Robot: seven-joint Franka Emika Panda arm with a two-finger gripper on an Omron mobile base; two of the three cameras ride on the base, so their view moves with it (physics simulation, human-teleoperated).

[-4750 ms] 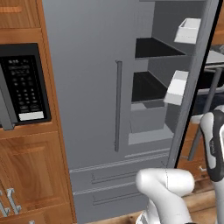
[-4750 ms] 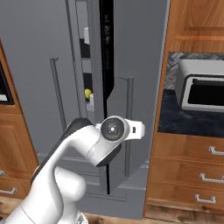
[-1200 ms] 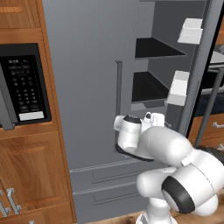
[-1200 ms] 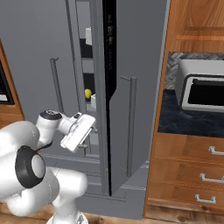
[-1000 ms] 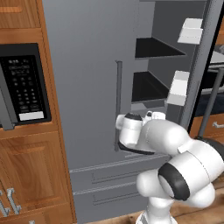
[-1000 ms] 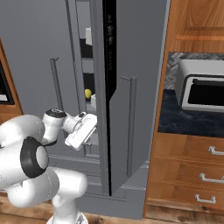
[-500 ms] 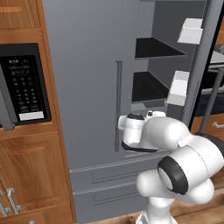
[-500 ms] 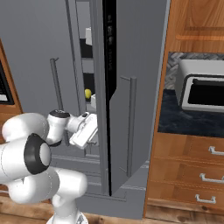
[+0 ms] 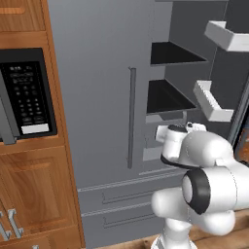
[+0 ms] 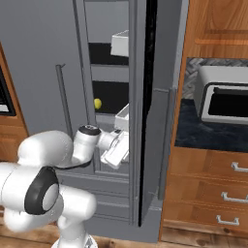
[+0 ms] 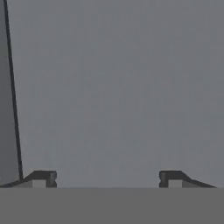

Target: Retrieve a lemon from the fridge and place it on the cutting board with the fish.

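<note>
End effector, fingers spread and empty, faces the tall matte grey fridge; small yellow-green lemon sits on its dark shelf.

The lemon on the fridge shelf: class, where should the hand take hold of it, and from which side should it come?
Grip the lemon across its narrow middle, coming straight in from the open front of the fridge. It sits on a dark shelf, so the sides are likely free. The hand is open, wide enough for such a small oval.

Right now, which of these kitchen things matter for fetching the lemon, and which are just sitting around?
For the job:
- lemon, on a dark shelf inside
- fridge, right door open
- fingers, spread apart, holding nothing

Just around:
- microwave
- toaster oven
- white door bins
- wooden drawers
</note>
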